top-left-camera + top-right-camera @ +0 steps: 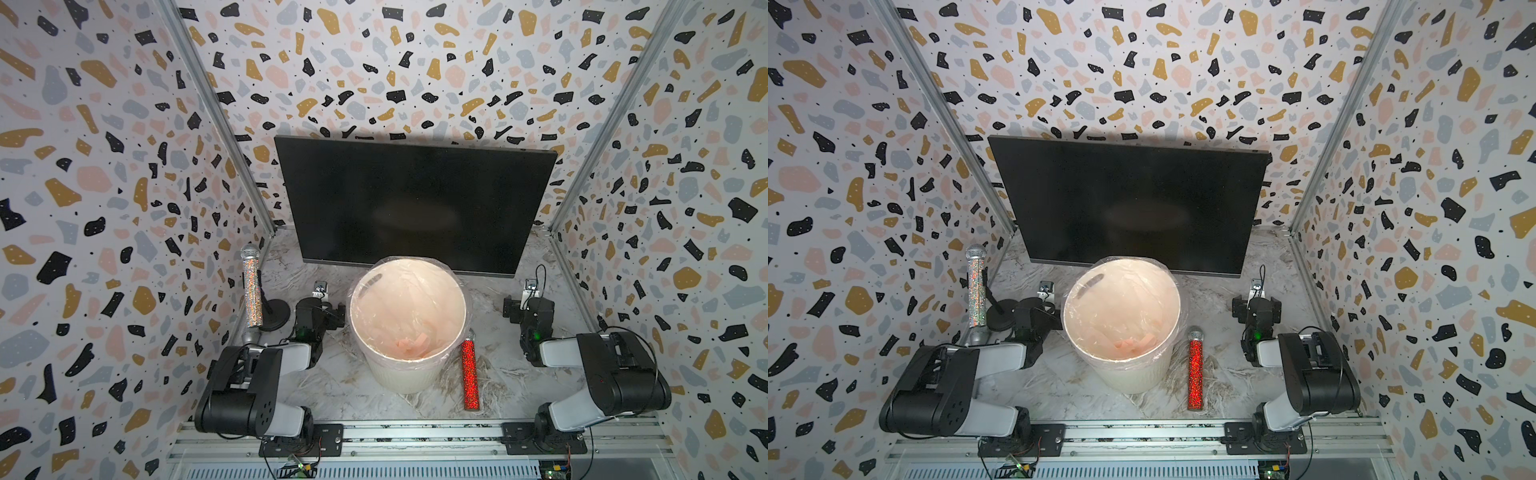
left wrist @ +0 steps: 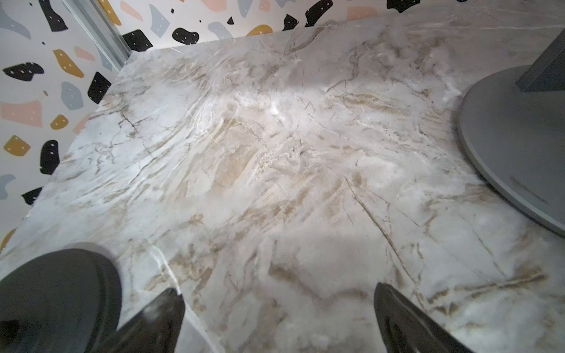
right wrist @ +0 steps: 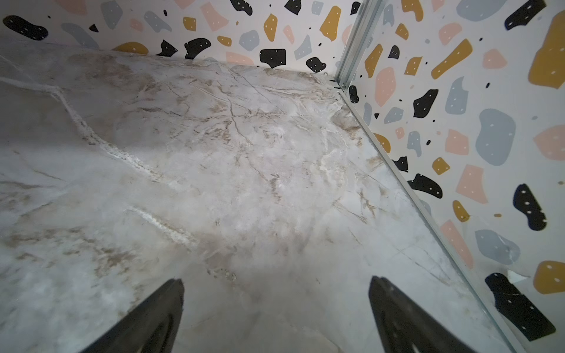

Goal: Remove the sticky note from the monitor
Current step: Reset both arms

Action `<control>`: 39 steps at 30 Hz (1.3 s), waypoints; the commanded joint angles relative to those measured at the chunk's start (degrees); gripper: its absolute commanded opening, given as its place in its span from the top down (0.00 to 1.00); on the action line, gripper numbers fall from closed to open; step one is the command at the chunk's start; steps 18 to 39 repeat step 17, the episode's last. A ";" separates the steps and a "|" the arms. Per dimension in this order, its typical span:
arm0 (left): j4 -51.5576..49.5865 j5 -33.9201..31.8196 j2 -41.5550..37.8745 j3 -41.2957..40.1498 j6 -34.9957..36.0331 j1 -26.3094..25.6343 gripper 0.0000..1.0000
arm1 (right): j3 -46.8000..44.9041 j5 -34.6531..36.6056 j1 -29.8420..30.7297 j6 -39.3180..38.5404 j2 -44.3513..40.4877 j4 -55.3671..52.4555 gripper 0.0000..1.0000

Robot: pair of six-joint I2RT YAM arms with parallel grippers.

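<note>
The left claw (image 2: pixel 278 305) and right claw (image 3: pixel 276 293) both gape wide over the marble surface (image 3: pixel 214 171), gripping nothing. Only the left wrist view shows a grey round base (image 2: pixel 513 146). Both top views show the monitor (image 1: pixel 415 199) (image 1: pixel 1129 199) at the back of the surface, behind the white bin (image 1: pixel 399 380). Its long side runs left to right and its screen faces the arms. Pink paper scraps (image 1: pixel 413 345) lie in the bin.
</note>
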 commanded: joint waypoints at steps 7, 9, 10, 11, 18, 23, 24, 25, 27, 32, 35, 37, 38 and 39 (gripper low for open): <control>6.21 -1.69 -1.30 -0.05 -0.22 -1.12 0.01 | 0.29 -0.18 -0.06 0.04 -0.19 0.73 0.00; 6.04 -1.43 -0.75 0.36 0.01 -1.11 0.01 | 0.56 -0.18 -0.06 0.04 -0.09 0.38 0.00; 6.74 -1.52 -0.22 0.35 0.00 -1.11 0.01 | 0.77 -0.28 -0.11 0.07 0.04 0.12 0.00; 5.67 -1.41 -0.28 0.63 -0.06 -1.11 0.01 | 0.85 -0.37 -0.12 0.12 0.09 0.06 0.00; 6.18 -1.40 -1.34 -0.17 -0.15 -1.05 0.01 | 0.20 -0.52 -0.13 -0.05 -0.24 0.92 0.00; 6.18 -1.40 -1.34 -0.17 -0.15 -1.05 0.01 | 0.20 -0.52 -0.13 -0.05 -0.24 0.92 0.00; 6.18 -1.40 -1.34 -0.17 -0.15 -1.05 0.01 | 0.20 -0.52 -0.13 -0.05 -0.24 0.92 0.00; 6.18 -1.40 -1.34 -0.17 -0.15 -1.05 0.01 | 0.20 -0.52 -0.13 -0.05 -0.24 0.92 0.00; 6.18 -1.40 -1.34 -0.17 -0.15 -1.05 0.01 | 0.20 -0.52 -0.13 -0.05 -0.24 0.92 0.00; 6.18 -1.40 -1.34 -0.17 -0.15 -1.05 0.01 | 0.20 -0.52 -0.13 -0.05 -0.24 0.92 0.00; 6.18 -1.40 -1.34 -0.17 -0.15 -1.05 0.01 | 0.20 -0.52 -0.13 -0.05 -0.24 0.92 0.00; 6.18 -1.40 -1.34 -0.17 -0.15 -1.05 0.01 | 0.20 -0.52 -0.13 -0.05 -0.24 0.92 0.00; 6.18 -1.40 -1.34 -0.17 -0.15 -1.05 0.01 | 0.20 -0.52 -0.13 -0.05 -0.24 0.92 0.00; 6.18 -1.40 -1.34 -0.17 -0.15 -1.05 0.01 | 0.20 -0.52 -0.13 -0.05 -0.24 0.92 0.00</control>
